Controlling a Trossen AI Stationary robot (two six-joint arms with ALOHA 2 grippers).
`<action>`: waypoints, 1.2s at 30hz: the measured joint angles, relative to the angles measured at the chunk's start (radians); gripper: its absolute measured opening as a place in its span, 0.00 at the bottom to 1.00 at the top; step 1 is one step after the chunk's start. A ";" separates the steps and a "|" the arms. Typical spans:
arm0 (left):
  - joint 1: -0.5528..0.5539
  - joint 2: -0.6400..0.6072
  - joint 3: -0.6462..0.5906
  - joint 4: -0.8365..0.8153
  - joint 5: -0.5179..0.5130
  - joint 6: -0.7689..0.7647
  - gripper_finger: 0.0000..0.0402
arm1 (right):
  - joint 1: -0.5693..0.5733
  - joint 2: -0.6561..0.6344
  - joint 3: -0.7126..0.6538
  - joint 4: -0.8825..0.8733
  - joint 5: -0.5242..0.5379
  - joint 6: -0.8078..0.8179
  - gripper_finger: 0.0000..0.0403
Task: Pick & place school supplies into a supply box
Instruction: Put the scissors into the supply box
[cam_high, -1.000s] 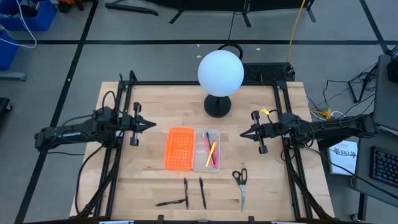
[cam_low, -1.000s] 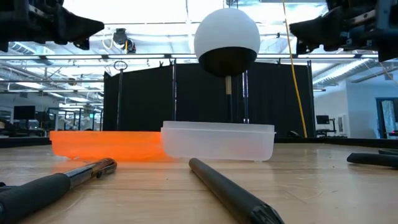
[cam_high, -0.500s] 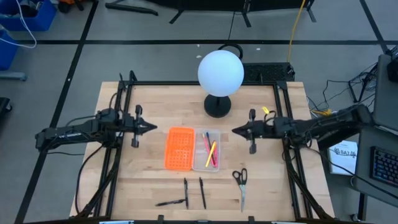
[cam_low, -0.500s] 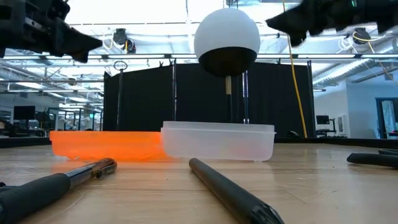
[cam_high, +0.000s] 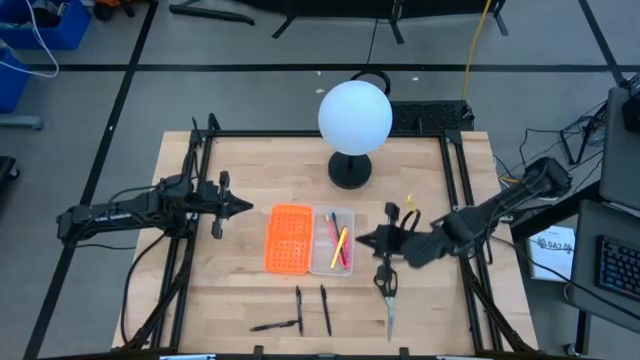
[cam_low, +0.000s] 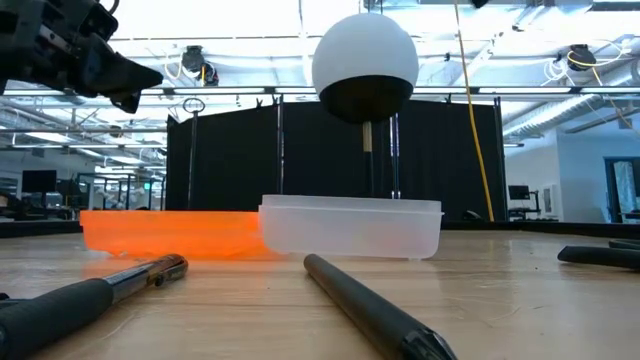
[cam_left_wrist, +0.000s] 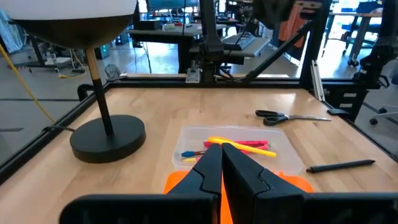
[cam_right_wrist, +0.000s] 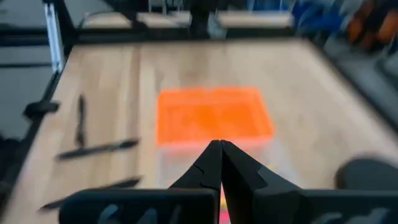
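Observation:
The clear supply box (cam_high: 333, 241) lies mid-table and holds pink, yellow and blue pens (cam_left_wrist: 239, 145). Silver scissors with black handles (cam_high: 387, 292) lie flat to its near right. Three black pens (cam_high: 299, 308) (cam_high: 325, 308) (cam_high: 272, 325) lie near the table's near edge. My right gripper (cam_high: 362, 238) is shut and hovers just right of the box, above the scissors' handles, pointing left (cam_right_wrist: 219, 147). My left gripper (cam_high: 246, 205) is shut, left of the orange rectangle, held above the table (cam_low: 140, 78) (cam_left_wrist: 221, 152).
An orange perforated rectangle (cam_high: 289, 238) lies against the box's left side. A lamp with a white globe (cam_high: 354, 116) stands on a black base (cam_high: 350, 170) at the far middle. Black frame rails (cam_high: 195, 180) run along the left and right sides.
My right gripper has swung from the table's right side toward the left and near edges, ending beside the clear box above the scissors, and has passed out of the low view. My left gripper has sunk a little. Nothing on the table has moved.

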 joint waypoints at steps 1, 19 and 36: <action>0.000 0.000 0.000 0.000 0.000 -0.001 0.05 | 0.015 0.020 0.034 -0.062 -0.005 0.067 0.00; 0.000 0.000 0.002 0.109 -0.009 0.058 0.05 | 0.008 0.145 -0.085 -0.368 -0.241 1.237 0.00; 0.000 0.000 0.002 0.121 -0.138 0.132 0.05 | 0.018 0.154 -0.178 -0.240 -0.448 1.526 0.23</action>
